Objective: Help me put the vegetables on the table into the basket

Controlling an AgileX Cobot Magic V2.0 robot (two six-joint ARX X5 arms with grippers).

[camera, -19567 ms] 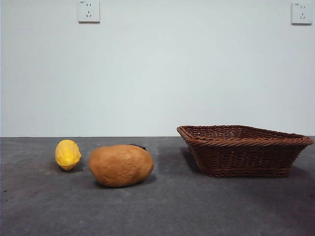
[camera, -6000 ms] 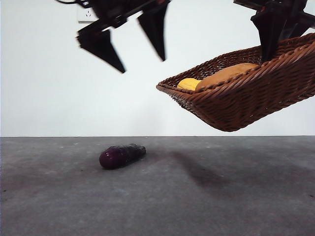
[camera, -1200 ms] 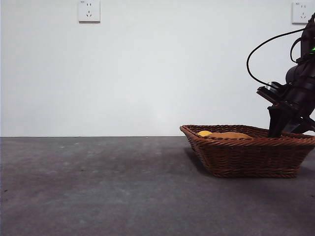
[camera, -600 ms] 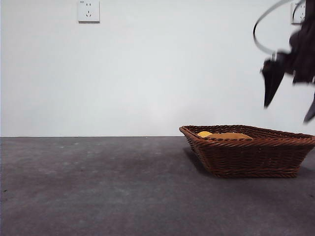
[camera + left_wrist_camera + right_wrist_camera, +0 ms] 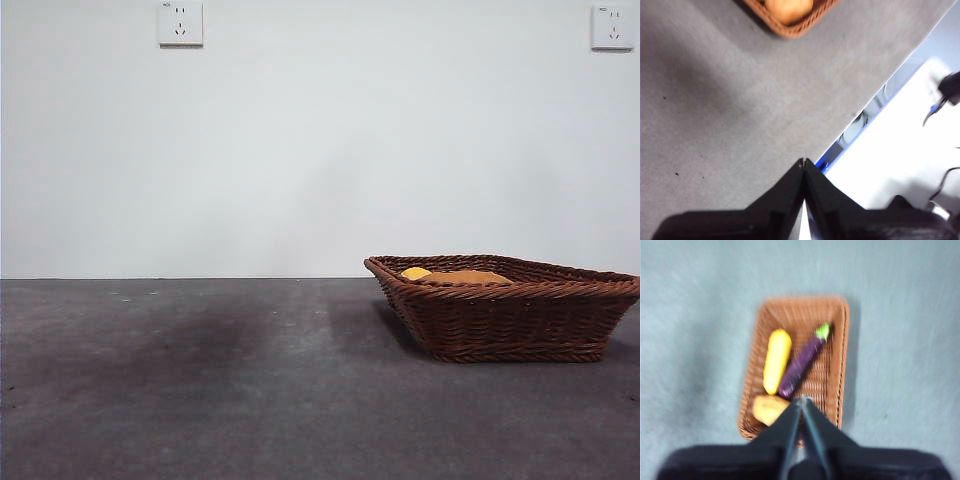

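The basket (image 5: 510,320) stands on the table (image 5: 200,400) at the right in the front view. Over its rim show the yellow piece (image 5: 415,272) and the top of the potato (image 5: 468,276). From high above, the right wrist view shows the basket (image 5: 846,350) holding the yellow piece (image 5: 776,360), a purple eggplant (image 5: 802,362) and the potato (image 5: 767,409). My right gripper (image 5: 801,400) hangs shut and empty above it. My left gripper (image 5: 803,162) is shut and empty over bare table, with the basket's corner (image 5: 795,33) and potato (image 5: 788,7) far beyond its tips. Neither arm appears in the front view.
The table's edge (image 5: 860,112) runs close beside the left gripper, with white floor and cables past it. A white wall with two sockets (image 5: 180,22) backs the table.
The dark arm at the basket's right end lifted away and has left the front view. The basket and its contents have stayed put.
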